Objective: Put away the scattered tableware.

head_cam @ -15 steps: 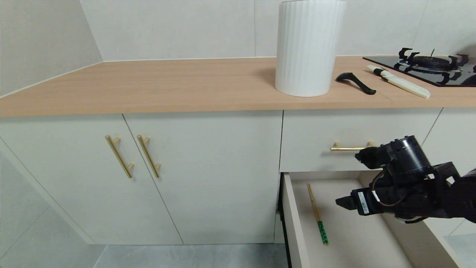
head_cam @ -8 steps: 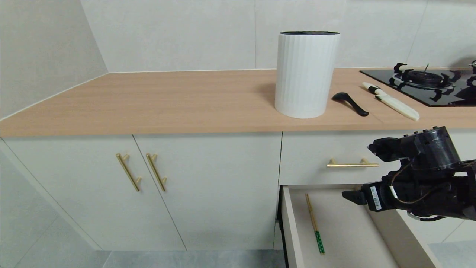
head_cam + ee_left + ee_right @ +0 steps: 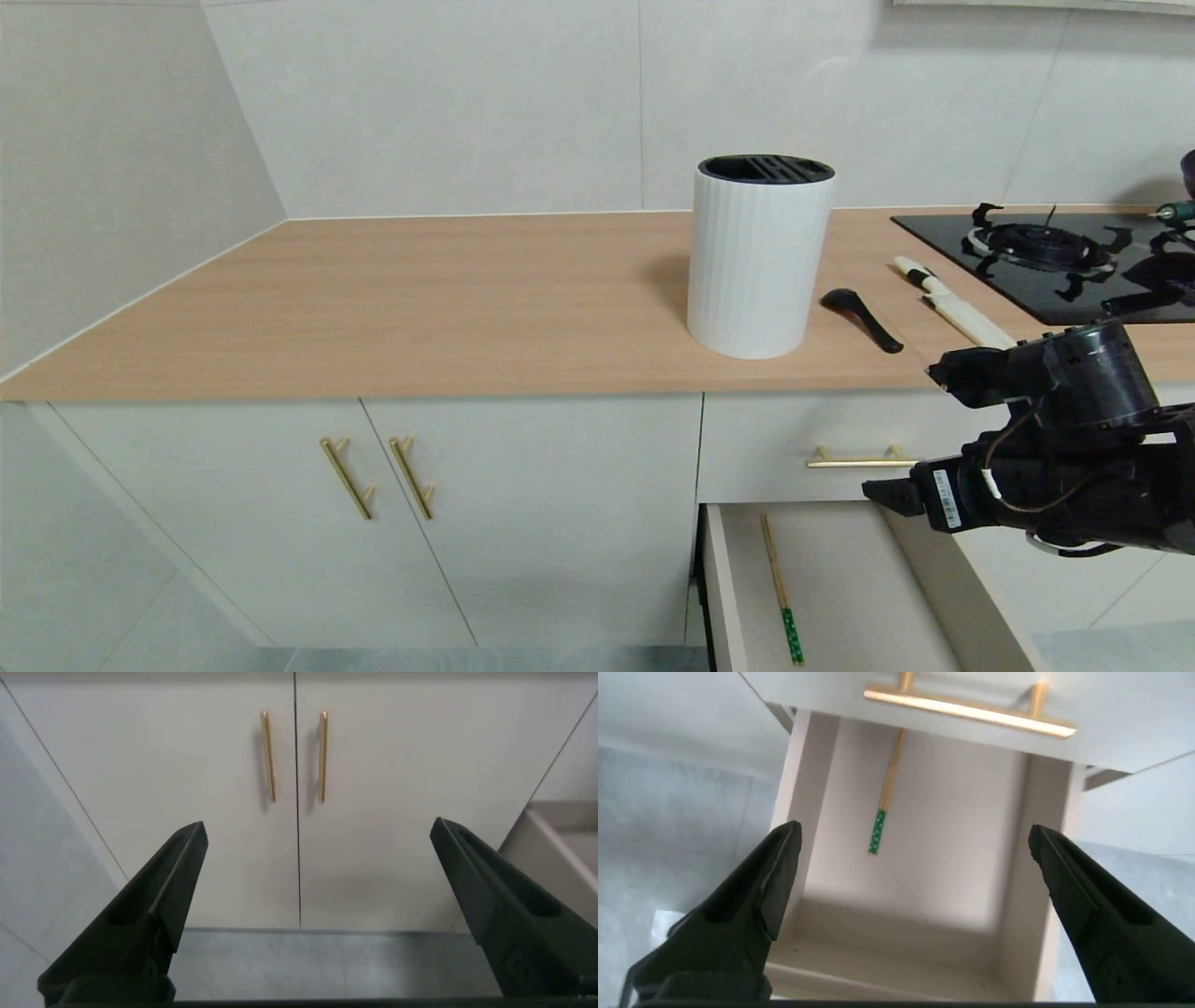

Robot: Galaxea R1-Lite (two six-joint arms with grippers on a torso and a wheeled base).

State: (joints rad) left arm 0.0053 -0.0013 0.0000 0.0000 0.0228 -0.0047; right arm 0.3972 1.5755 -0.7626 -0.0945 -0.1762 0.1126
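Note:
A pair of wooden chopsticks [image 3: 778, 590] with green ends lies in the open drawer [image 3: 726, 579] under the counter; the right wrist view looks down on the chopsticks [image 3: 885, 793] in the drawer [image 3: 799, 812]. On the wooden counter a black spoon [image 3: 861, 317] and a white knife [image 3: 948, 310] lie right of the ribbed white utensil holder [image 3: 758, 257]. My right gripper [image 3: 906, 431] hangs open and empty above the drawer, level with the shut drawer front above it, fingers wide apart [image 3: 913, 849]. My left gripper [image 3: 318, 840] is open and empty, facing the cabinet doors.
A black gas hob [image 3: 1046, 252] sits at the counter's right end. The shut upper drawer has a gold bar handle [image 3: 859, 459]. Two cabinet doors with gold handles [image 3: 294, 756] stand left of the drawers. The counter's left half is bare wood.
The head camera has tilted up, so the whole scene sits lower in view. Relative to the drawer, my right gripper has risen, still open and empty. The chopsticks have not moved.

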